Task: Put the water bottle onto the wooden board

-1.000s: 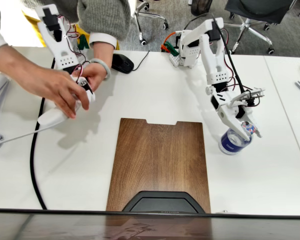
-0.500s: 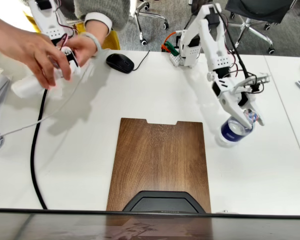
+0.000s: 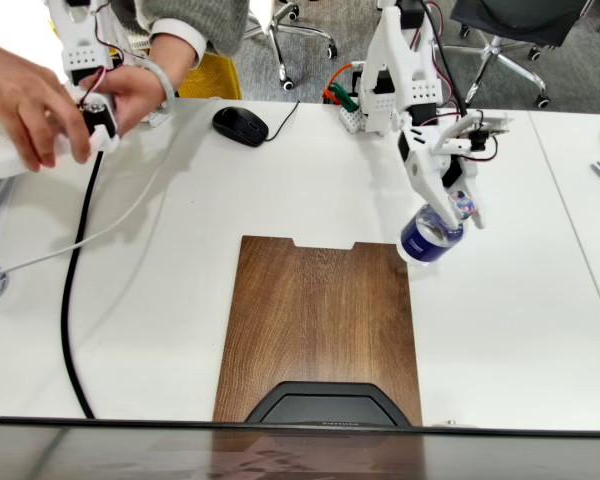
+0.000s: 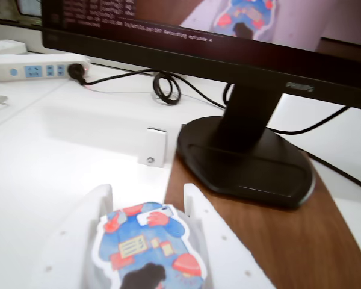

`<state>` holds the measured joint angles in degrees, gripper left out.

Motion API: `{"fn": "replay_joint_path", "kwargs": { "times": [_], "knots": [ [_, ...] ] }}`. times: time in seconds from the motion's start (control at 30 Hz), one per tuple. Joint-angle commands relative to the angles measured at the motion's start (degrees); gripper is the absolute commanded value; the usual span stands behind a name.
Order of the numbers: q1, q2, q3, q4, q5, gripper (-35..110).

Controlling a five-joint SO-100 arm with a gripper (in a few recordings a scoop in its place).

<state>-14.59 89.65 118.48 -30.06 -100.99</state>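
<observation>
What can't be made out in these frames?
- Water bottle body, wrist view: the cap and gripper fingers hide it.
- Wooden board near end, fixed view: covered by the monitor base.
- Whether the bottle clears the table: the top-down angle hides it.

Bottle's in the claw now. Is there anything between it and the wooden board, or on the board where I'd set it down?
Nothing visible blocks the way. The claw holds the water bottle just off the top right corner of the wooden board. The board's far part is bare; only the black monitor base sits on its near end, so set down short of that.
</observation>
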Motion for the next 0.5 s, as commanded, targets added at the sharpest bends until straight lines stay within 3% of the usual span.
{"fn": "replay_joint_path", "kwargs": {
  "times": [0.0,0.27,0.47],
  "knots": [
    [3.08,5.19,0.09,-1.05,-1.67,0],
    [8.44,-0.97,-0.26,-13.27,1.14,0],
    [11.87,-4.75,-1.93,-15.47,3.34,0]
  ]
}}
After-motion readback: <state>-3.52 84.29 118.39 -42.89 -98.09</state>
